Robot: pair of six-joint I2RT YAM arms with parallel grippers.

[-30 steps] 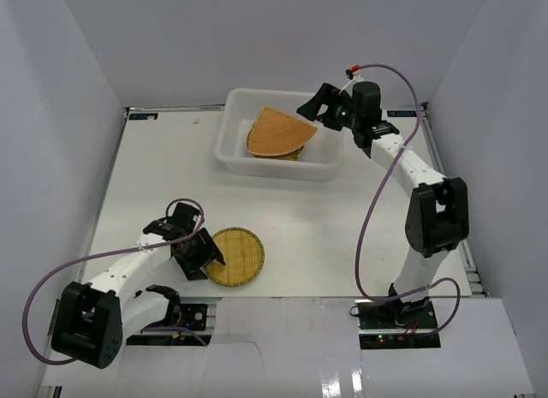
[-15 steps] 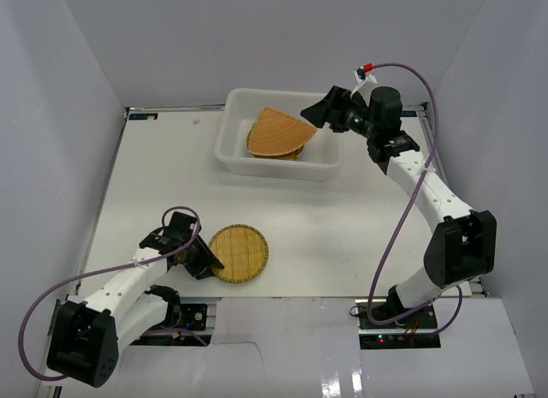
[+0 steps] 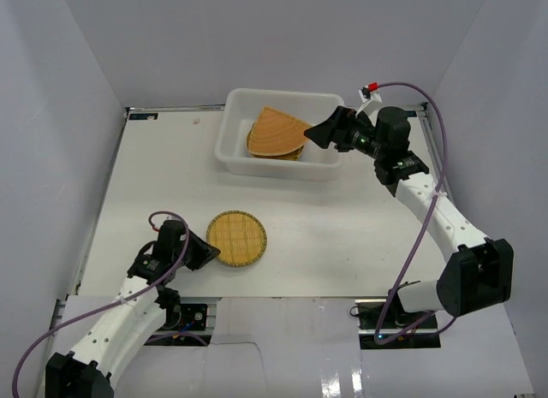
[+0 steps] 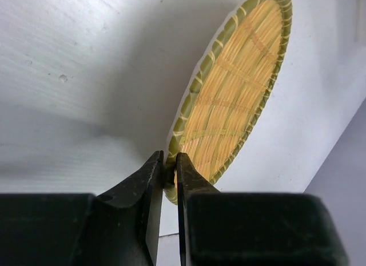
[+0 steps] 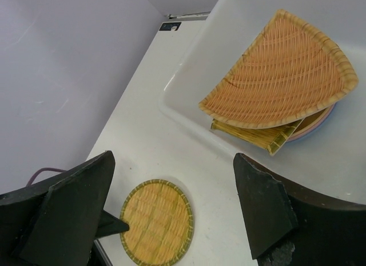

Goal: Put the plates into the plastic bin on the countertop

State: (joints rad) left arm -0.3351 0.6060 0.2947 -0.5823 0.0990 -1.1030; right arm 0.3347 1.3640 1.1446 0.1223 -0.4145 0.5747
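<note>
- Top external view: a white countertop, walled by pale grey panels, is seen from above, with two arms mounted at its near edge.
- A round bamboo tray is found close to the near edge of the countertop, left of the middle.
- The left gripper is set low at the left rim of that tray.
- In the left wrist view, its two black fingers are seen pressed onto the green-bound rim, so the tray's edge is pinched between them. Whether the tray is lifted off the surface cannot be told.
- A white translucent plastic bin is placed by the far edge of the countertop, about the middle.
- Inside the bin, a fan-shaped tray is laid on top, resting over a rectangular tray.
- Beneath these, the edges of round plates, pinkish and blue, are glimpsed.
- The right gripper is held over the right end of the bin. Its fingers are spread wide and nothing is held between them.
</note>
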